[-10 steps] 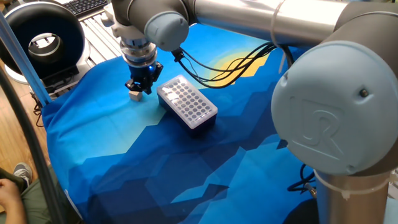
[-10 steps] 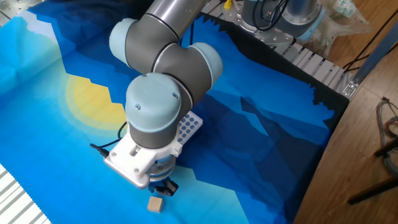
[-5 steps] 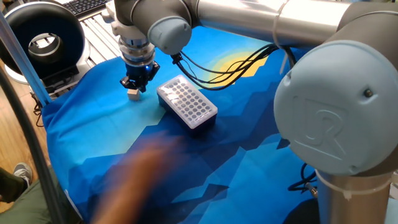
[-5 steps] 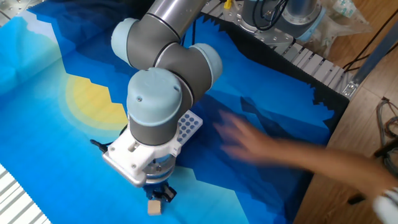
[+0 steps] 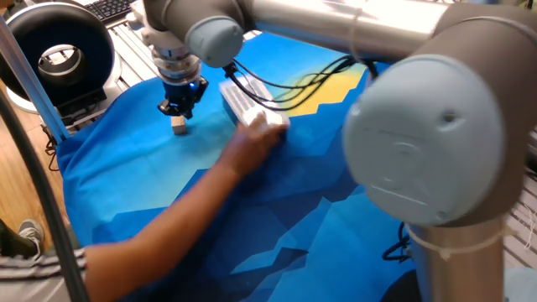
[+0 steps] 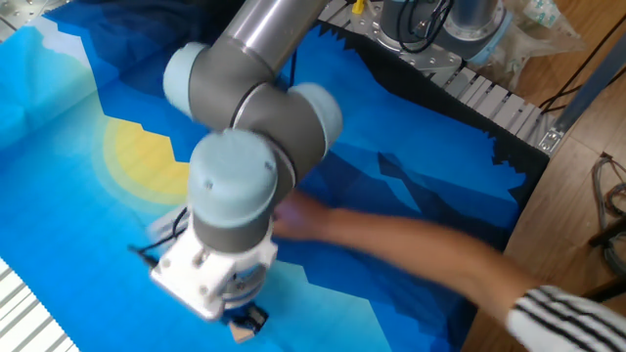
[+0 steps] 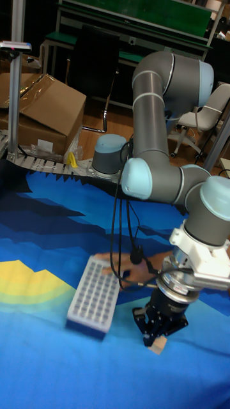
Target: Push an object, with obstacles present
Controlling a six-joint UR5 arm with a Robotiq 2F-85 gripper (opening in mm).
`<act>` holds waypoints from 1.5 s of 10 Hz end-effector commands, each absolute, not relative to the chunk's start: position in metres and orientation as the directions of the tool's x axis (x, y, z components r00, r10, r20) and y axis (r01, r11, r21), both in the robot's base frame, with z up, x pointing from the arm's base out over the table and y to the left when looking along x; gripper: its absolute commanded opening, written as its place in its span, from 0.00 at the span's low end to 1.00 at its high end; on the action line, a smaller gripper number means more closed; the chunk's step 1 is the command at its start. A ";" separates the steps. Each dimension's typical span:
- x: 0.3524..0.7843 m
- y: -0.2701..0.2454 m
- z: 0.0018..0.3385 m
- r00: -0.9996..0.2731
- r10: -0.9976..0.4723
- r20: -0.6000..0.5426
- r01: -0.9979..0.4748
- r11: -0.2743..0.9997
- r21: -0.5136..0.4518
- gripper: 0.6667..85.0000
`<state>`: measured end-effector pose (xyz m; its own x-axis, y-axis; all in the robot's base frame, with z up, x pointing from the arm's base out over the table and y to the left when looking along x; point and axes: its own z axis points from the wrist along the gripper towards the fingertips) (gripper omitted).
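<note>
The little tan wooden cube (image 7: 156,346) is sitting on the blue cloth, right under the dark end effector (image 7: 155,328), fingers looking pinched together. A person's hand (image 5: 252,144) is gripping the white hole-dotted block (image 7: 94,298).

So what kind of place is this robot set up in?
Probably a robotics lab or workshop. The tall fixed view shows a workbench, an office chair and a cardboard box behind the table, and a keyboard sits beside it.
</note>
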<state>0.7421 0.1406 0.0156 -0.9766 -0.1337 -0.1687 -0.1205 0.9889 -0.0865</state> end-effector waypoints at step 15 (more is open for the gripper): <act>0.705 0.164 0.011 -0.992 -0.059 -0.115 -0.058 0.998 -0.015 0.00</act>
<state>0.7229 0.1640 0.0060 -0.9875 -0.0879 -0.1311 -0.0836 0.9958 -0.0385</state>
